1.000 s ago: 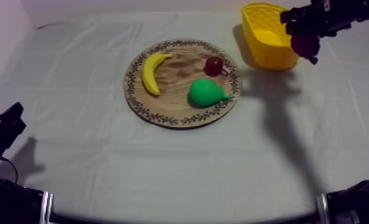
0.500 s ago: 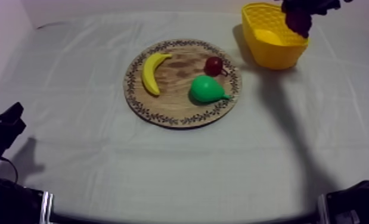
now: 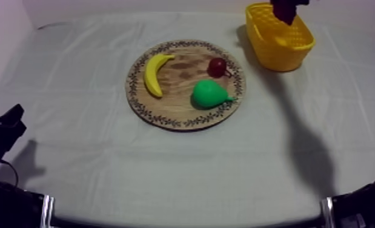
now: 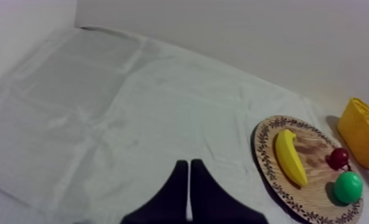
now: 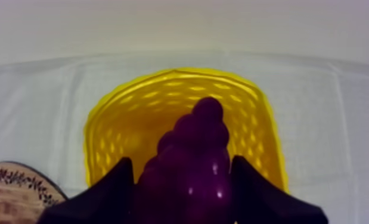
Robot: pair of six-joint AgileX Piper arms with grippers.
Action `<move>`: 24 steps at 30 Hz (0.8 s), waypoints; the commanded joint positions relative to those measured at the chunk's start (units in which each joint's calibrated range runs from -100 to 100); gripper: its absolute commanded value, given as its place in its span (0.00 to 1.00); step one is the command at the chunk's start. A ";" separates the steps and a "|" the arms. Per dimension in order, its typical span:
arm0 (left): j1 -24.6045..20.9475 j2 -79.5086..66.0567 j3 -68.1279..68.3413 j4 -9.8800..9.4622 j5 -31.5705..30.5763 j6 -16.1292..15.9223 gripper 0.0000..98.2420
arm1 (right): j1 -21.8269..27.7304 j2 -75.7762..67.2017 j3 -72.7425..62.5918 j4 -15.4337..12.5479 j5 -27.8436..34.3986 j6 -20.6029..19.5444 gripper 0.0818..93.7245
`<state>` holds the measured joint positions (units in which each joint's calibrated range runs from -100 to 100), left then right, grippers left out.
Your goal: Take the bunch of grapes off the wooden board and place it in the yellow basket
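yellow basket [image 5: 121, 119] lies under the load: lower well inside its rim, centred, before letting go, though the height above its floor is hard to judge. the right gripper [image 5: 180, 161] is clenched on the grapes [image 5: 194, 152], which poke out past its fingertips, over the basket's mouth.
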<state>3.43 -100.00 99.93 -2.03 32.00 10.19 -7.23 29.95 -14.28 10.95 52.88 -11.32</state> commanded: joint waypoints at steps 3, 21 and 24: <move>0.01 0.00 -0.04 0.01 0.01 -0.01 0.00 | 0.13 6.57 -4.67 0.70 0.18 -0.53 0.20; 0.01 0.00 -0.04 0.01 0.01 -0.01 0.00 | 1.67 13.45 -6.38 0.95 -1.69 -0.33 0.20; 0.01 0.00 -0.04 0.01 0.01 -0.01 0.00 | 1.59 13.13 -5.36 1.13 -2.17 -0.48 0.20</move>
<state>3.43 -100.00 99.93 -2.03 32.00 10.19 -5.57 43.32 -19.83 12.01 50.77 -11.69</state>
